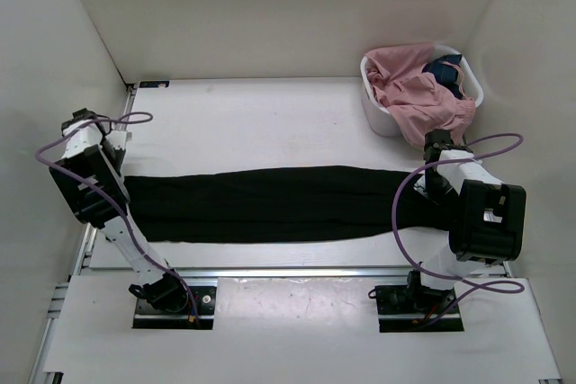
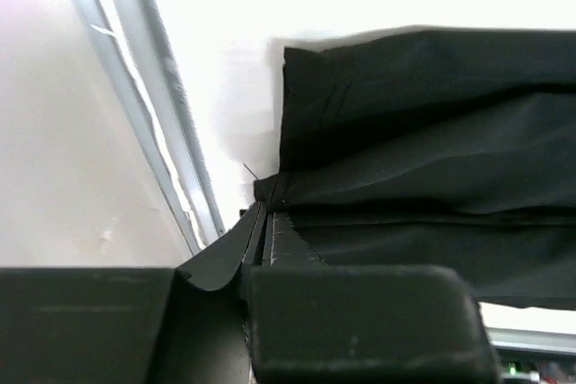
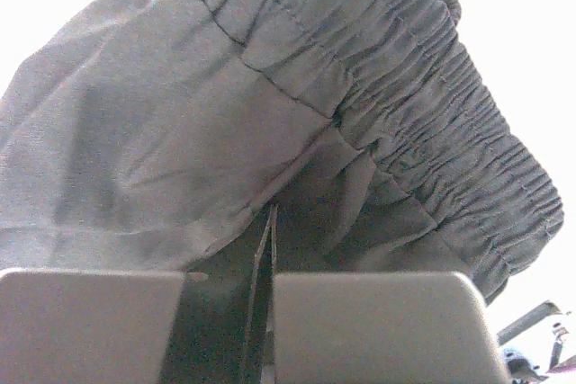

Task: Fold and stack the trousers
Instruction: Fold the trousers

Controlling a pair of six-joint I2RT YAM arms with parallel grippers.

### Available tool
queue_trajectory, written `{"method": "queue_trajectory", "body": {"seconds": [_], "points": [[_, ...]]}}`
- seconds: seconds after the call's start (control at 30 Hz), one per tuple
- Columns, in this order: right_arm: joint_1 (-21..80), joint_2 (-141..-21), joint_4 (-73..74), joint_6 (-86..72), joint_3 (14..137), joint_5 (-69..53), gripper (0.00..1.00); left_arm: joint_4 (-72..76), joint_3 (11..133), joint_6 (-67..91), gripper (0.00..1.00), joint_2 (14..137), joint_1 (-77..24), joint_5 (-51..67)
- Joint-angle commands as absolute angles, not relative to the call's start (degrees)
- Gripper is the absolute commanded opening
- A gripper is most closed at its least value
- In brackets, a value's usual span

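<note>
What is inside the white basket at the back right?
A pink garment spilling over the rim, a dark blue garment beside it; anything underneath is covered.

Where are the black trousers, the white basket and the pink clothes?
black trousers (image 1: 270,204), top view, middle of the flat legs.
white basket (image 1: 380,120), top view, its bare near-left wall.
pink garment (image 1: 407,87), top view, the bunched part spilling over the basket.

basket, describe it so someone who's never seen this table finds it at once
Look at the white table and go to its far right corner. The basket stands there, a white tub. It alone holds clothes: a pink garment spills over its rim, with something dark blue behind.
</note>
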State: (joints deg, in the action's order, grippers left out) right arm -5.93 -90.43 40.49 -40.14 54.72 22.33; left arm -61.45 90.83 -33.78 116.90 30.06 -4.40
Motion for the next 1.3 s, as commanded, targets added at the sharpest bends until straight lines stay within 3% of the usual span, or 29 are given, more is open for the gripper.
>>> {"method": "queue_trajectory", "body": {"seconds": [0.0,0.27,0.4,0.47,0.6,0.73,0.97,1.03,1.07,1.13,1.17,1.27], "points": [[-6.1,-89.0,41.3,-39.7,54.1,22.8,0.00,-57.6,93.3,-34.2,0.14,109.3,29.2,0.0],[-6.1,-89.0,41.3,-39.2,54.6,23.3,0.00,-57.0,93.3,-34.2,0.14,112.5,29.2,0.2],[-6.1,-88.5,41.3,-38.0,55.8,23.3,0.00,-57.0,92.7,-33.0,0.41,113.7,29.2,-3.2],[-6.1,-87.3,41.3,-35.7,56.3,23.3,0.09,-57.0,92.7,-32.3,0.48,112.3,29.2,-4.4],[-6.1,-83.5,40.6,-31.6,57.6,20.6,0.28,-57.5,91.2,-32.9,0.62,106.4,29.2,-4.9],[-6.1,-80.1,41.1,-29.2,59.1,19.4,0.30,-58.0,84.0,-33.4,0.63,104.0,29.2,-5.8],[-6.1,-77.5,43.2,-29.8,56.4,16.0,0.30,-55.3,78.2,-29.8,0.62,108.7,29.8,-4.3],[-6.1,-77.0,42.5,-30.5,54.2,15.2,0.30,-55.3,78.9,-29.3,0.57,109.9,29.8,-4.3],[-6.1,-77.0,41.9,-31.4,53.3,14.5,0.30,-54.8,78.9,-29.3,0.54,109.9,29.8,-4.9],[-6.1,-77.0,41.2,-32.2,51.7,14.0,0.30,-54.8,78.1,-29.9,0.23,109.9,29.8,-4.9],[-6.1,-77.0,41.2,-32.7,50.2,14.0,0.30,-54.8,77.6,-30.6,0.14,109.1,29.8,-6.3],[-6.1,-76.5,40.7,-33.2,47.8,13.4,0.30,-54.8,73.7,-32.9,0.14,105.2,30.4,-7.6]]}}
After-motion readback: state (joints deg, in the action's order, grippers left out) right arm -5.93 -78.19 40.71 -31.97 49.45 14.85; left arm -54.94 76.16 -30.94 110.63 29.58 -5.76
